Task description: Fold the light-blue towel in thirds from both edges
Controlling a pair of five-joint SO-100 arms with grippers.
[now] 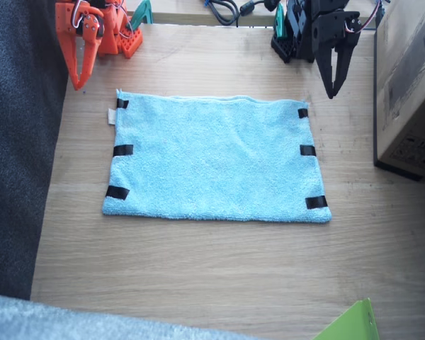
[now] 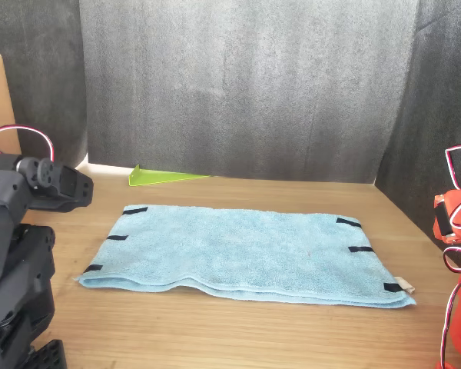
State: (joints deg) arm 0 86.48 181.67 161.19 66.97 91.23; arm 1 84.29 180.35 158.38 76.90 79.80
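The light-blue towel [image 1: 216, 159] lies spread flat on the wooden table [image 1: 198, 269], unfolded, its long sides running across the fixed view and both short edges in plain sight. The right gripper [image 1: 81, 67], orange, hangs point-down just beyond the towel's far corner on its own side, clear of the cloth; its fingers look pressed close together, with nothing between them. Directly below and slightly inward of that gripper is one short edge [image 1: 117, 150], marked by three black tape strips [image 1: 123, 149], and the small white tag [image 1: 111, 116] sticks out from the corner nearest the gripper. The left gripper [image 1: 334, 79], black, hangs likewise beyond the opposite far corner, not touching the towel; its two fingers taper to a near-joined tip, holding nothing. The other short edge [image 1: 310, 159] lies just below it. In the front view the towel [image 2: 242, 254] shows a slight ripple along its near long side, and the tag [image 2: 404, 286] shows at the corner beside the orange arm. There both arms are cut off by the frame, so neither gripper's tips can be made out. A cardboard box [image 1: 409, 85] stands outward of the left gripper, partly out of frame, and a green sheet [image 2: 165, 176] lies at the table's end opposite the grippers.
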